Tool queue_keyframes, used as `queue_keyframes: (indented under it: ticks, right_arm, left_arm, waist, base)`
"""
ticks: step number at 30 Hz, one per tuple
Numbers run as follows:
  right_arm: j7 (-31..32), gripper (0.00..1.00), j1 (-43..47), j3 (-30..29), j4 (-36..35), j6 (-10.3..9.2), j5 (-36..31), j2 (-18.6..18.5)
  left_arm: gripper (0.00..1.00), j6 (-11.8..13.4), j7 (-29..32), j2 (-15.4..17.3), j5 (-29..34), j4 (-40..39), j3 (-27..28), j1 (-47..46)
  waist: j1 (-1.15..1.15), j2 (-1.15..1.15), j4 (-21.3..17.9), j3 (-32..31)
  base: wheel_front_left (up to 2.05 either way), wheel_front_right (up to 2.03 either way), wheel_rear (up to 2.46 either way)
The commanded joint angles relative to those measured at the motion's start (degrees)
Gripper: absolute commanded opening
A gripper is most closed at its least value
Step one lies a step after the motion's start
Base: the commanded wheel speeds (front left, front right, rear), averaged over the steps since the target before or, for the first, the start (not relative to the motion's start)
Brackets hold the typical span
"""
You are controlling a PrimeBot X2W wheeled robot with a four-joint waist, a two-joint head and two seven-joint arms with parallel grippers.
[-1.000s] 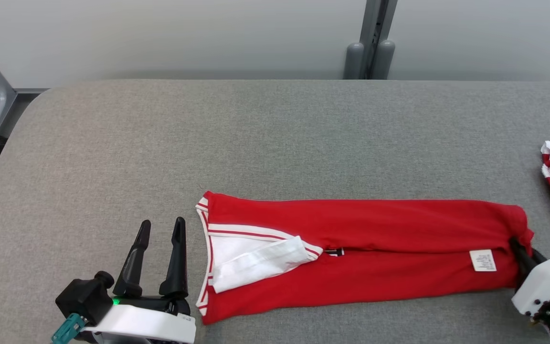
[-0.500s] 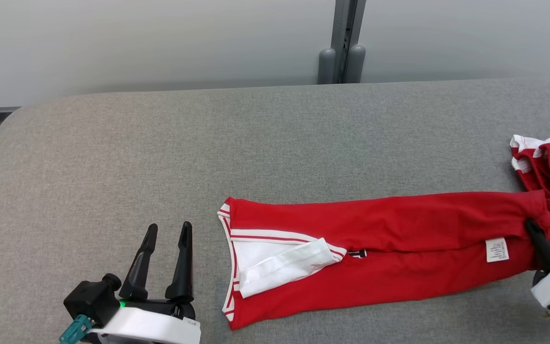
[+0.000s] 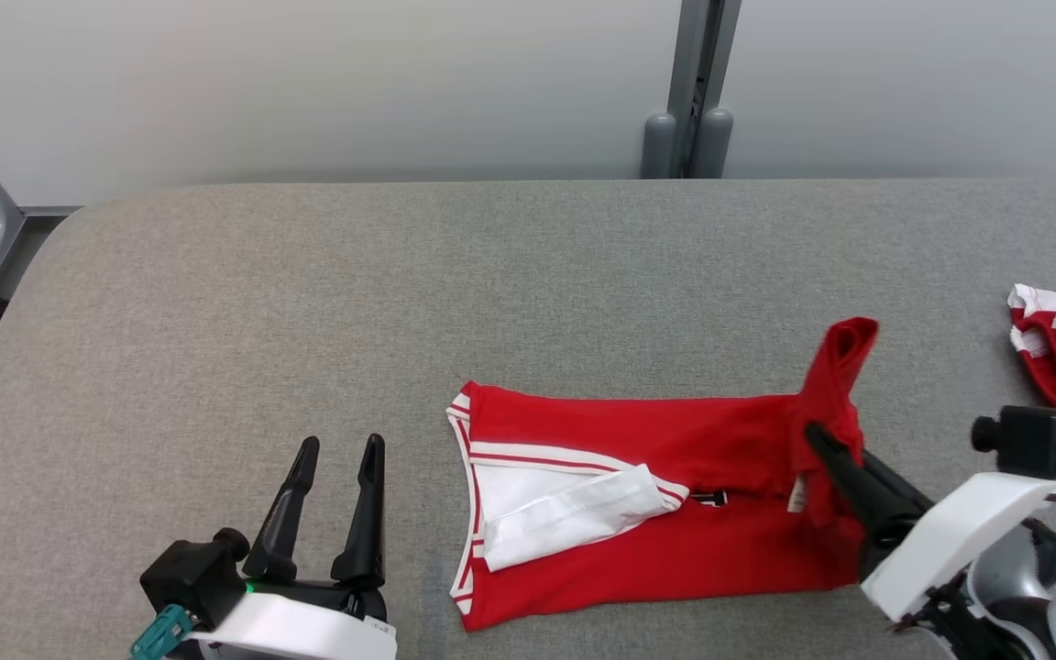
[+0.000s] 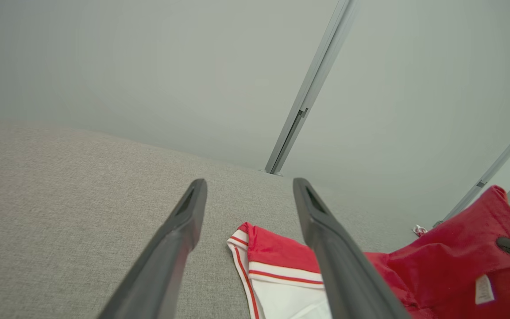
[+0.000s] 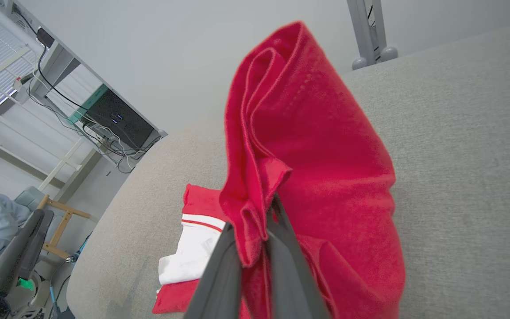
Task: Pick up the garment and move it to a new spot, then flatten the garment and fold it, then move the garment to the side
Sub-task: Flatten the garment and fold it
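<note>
Red shirt (image 3: 675, 431), folding step: right gripper (image 3: 812, 433) pinches its raised end, maybe the hem; left gripper (image 3: 340, 445) spread wide. Next, lay it over.

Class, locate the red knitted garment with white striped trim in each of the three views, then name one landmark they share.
Head view: the garment lies lower centre-right on the grey table, one end lifted by the right gripper.
Left wrist view: bottom right, partly behind one dark finger.
Right wrist view: centre, pinched between the shut fingers.
Shared landmark: the grey upright post behind the table.
</note>
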Motion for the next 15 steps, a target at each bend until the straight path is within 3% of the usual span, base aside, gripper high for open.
queue_keyframes:
  ticks: [1, 7, 15]
  right_arm:
    - [0.6, 0.00, -0.9, 1.9, -0.3, 0.04, 1.0, 0.8]
    - [-1.0, 0.00, -3.0, 7.8, 2.5, 0.04, 0.5, 3.8]
    - [-6.2, 0.00, -8.5, 16.2, 12.8, 0.04, 0.2, 6.7]
  left_arm:
    - [1.00, -0.3, -0.1, 0.2, 0.0, 0.1, -0.1, 0.1]
    - [1.00, -0.3, 0.1, 0.2, -0.2, 0.1, -0.5, -0.3]
    - [1.00, -0.2, 0.1, 0.3, -0.1, -0.1, -0.8, -1.3]
  waist:
    - [0.00, 0.00, 0.7, -0.3]
    - [0.00, 0.00, 2.3, -0.4]
    - [0.00, 0.00, 5.4, 0.4]
  base:
    - [0.00, 0.00, 0.00]
    - [0.00, 0.00, 0.00]
    - [0.00, 0.00, 0.00]
